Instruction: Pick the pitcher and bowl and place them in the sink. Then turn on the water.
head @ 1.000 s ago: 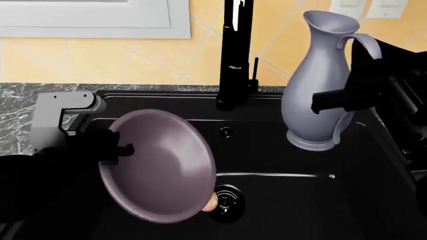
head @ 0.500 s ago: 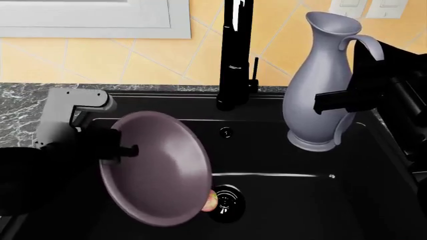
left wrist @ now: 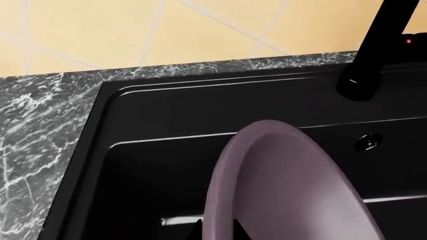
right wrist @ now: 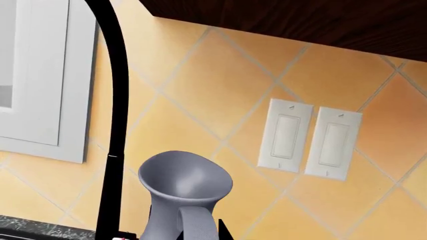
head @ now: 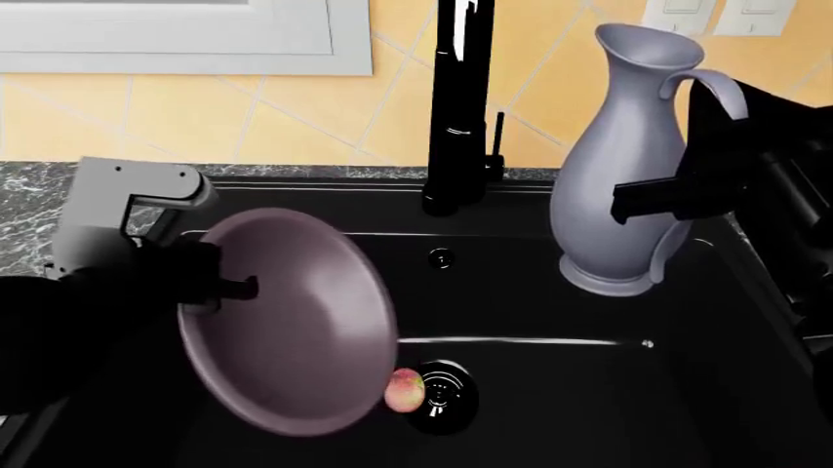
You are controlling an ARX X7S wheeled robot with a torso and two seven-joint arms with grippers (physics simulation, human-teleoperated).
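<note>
Item one, the bowl (head: 289,320): I hold it by its rim in my left gripper (head: 215,286), jaws closed on the edge, tilted steeply on its side over the sink (head: 547,390), at about 10 o'clock from the drain (head: 443,392); I judge the tilt comes from the rim grip and must level out before I let go. Item two, the pitcher (head: 618,161): upright over the sink's far right corner, at 2 o'clock from the drain, my right gripper (head: 677,200) clamped on its handle side, jaws closed on it; whether its foot touches the basin ledge I cannot tell. Item three, the black faucet (head: 458,107): at 12 o'clock, standing between my two loads, its lever untouched, water off. Item four, a small pinkish fruit (head: 405,390) just beside the drain, under the bowl's lower edge, in the way of a flat landing. Surroundings: marbled countertop (left wrist: 40,130), yellow wall tiles, two wall switches (right wrist: 310,137).
</note>
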